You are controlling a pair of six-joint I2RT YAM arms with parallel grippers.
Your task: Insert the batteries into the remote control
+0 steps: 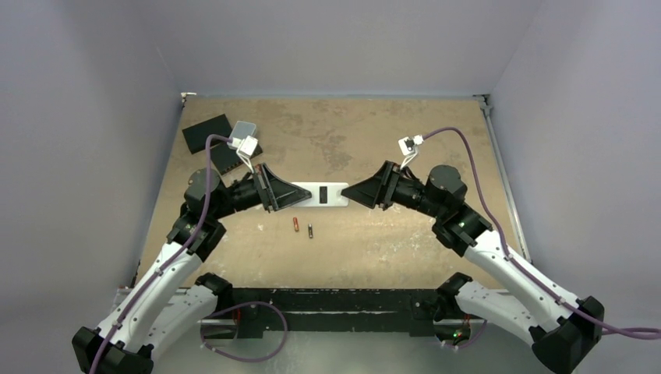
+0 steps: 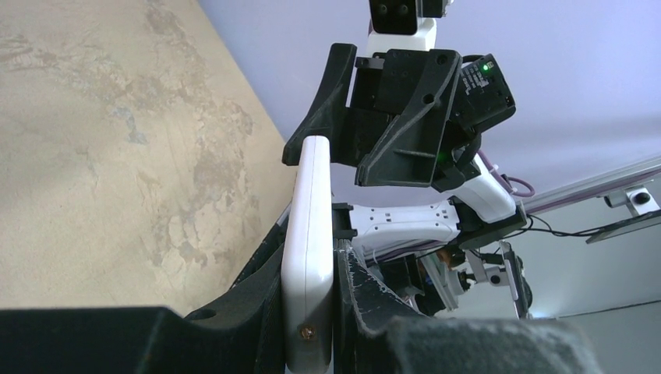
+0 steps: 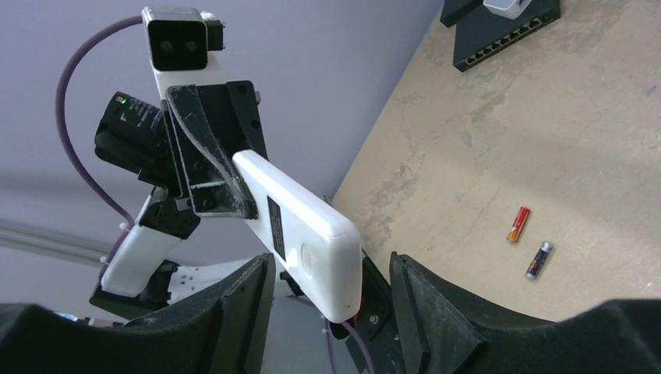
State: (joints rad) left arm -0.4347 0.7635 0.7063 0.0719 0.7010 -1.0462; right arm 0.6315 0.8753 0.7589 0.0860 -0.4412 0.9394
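Two batteries lie loose on the table nearest the arm bases: the reddish-orange battery (image 1: 296,224) and, just beside it to the right, the dark battery (image 1: 311,231), both with their long axes running roughly near-to-far and neither touched by anything. Just beyond them the remote control (image 1: 323,195) hangs between the two arms, its long axis running left to right, its plain white face with the small dark rectangle turned up; the wrist views suggest it is lifted clear of the table. The left fingers (image 1: 284,193) are clamped on its left end, one on each broad face. The right fingers (image 3: 421,312) stand apart on either side of its right end, a gap showing on each side, so no grip there yet. Judgement: the coming move turns on that free right end, which points straight into the right fingers along their own line of approach, so they need only close. The left arm is nearer the batteries. Far left, beyond all this, sit the black slabs (image 1: 206,134).
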